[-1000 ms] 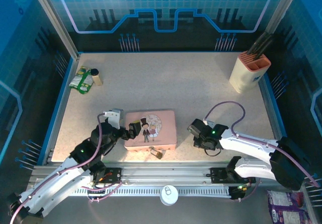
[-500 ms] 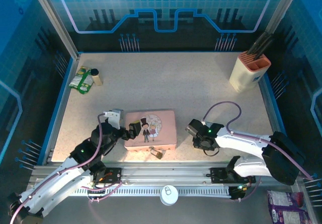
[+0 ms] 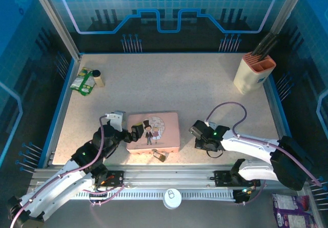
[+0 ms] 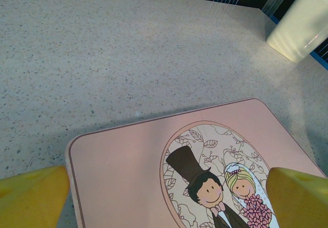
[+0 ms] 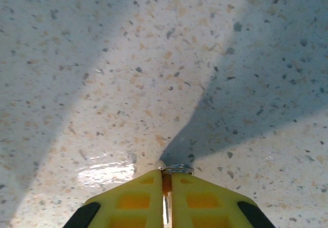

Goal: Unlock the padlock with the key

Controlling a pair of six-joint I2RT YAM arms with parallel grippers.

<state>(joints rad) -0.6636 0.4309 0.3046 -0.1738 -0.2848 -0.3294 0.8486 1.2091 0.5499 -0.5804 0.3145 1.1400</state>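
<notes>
Pink tin's (image 3: 154,129) left end: left gripper (image 3: 130,135), fingers wide. Padlock (image 3: 160,156) at tin's near edge. Right gripper (image 5: 165,179) fingers pressed together, silvery ring (image 5: 177,168) at tips.

key (image 5: 177,168): mostly hidden in right claw (image 5: 167,179) | pink tin (image 4: 128,171): cut by bottom edge

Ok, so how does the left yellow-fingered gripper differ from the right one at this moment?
The left gripper is wide open; the right gripper is shut. The left gripper holds nothing and faces the pink rectangular tin with a cartoon couple; the right gripper pinches a small silvery ring, low over bare speckled tabletop. Both have yellow fingers.
</notes>
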